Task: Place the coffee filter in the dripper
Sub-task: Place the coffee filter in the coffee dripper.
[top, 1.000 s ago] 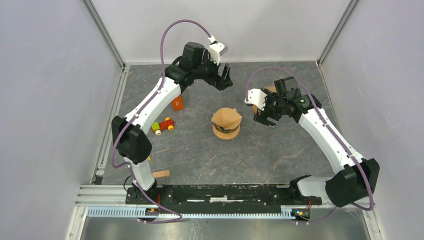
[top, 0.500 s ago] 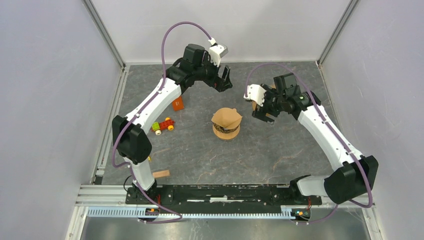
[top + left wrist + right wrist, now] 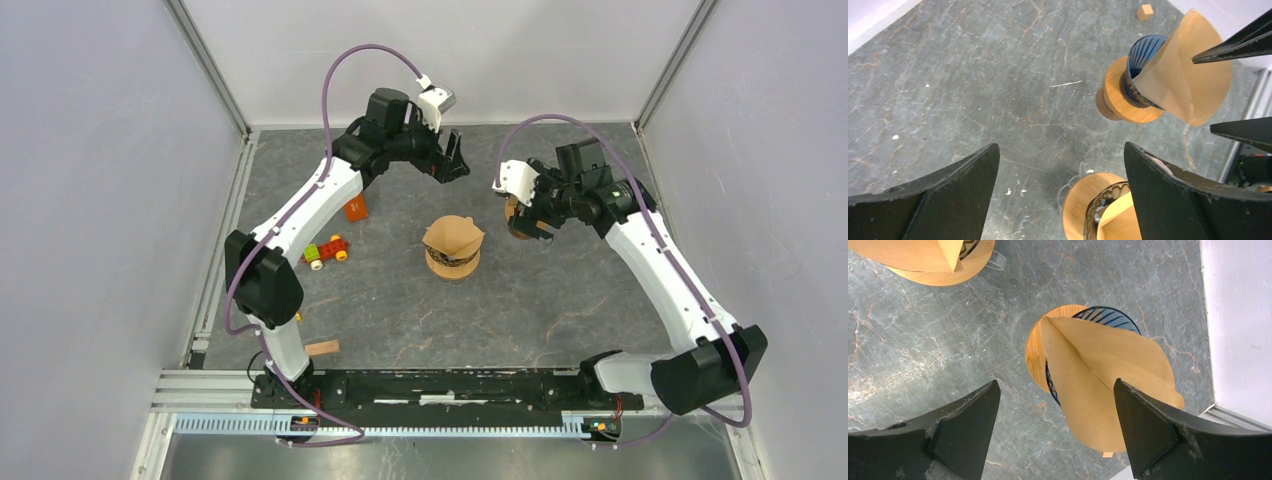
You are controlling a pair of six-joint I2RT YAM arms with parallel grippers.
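Top view: my right hand point(image 3: 530, 222) covers most of the dripper point(image 3: 514, 212). Right wrist view: filter point(image 3: 1098, 385) hides much of its blue ribbing, filter tip unseen. Second dripper point(image 3: 948, 274) cut by top edge; in left wrist view, cut by bottom edge.

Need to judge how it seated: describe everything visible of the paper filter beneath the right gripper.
The coffee filter is a tan paper cone with a creased seam down its side. Its narrow end sits inside the blue ribbed dripper, which stands on a round wooden base. Its wide mouth leans out past the rim, tilted rather than upright. It lies beyond the spread fingers of the right gripper, which is open; whether a fingertip touches it cannot be told.
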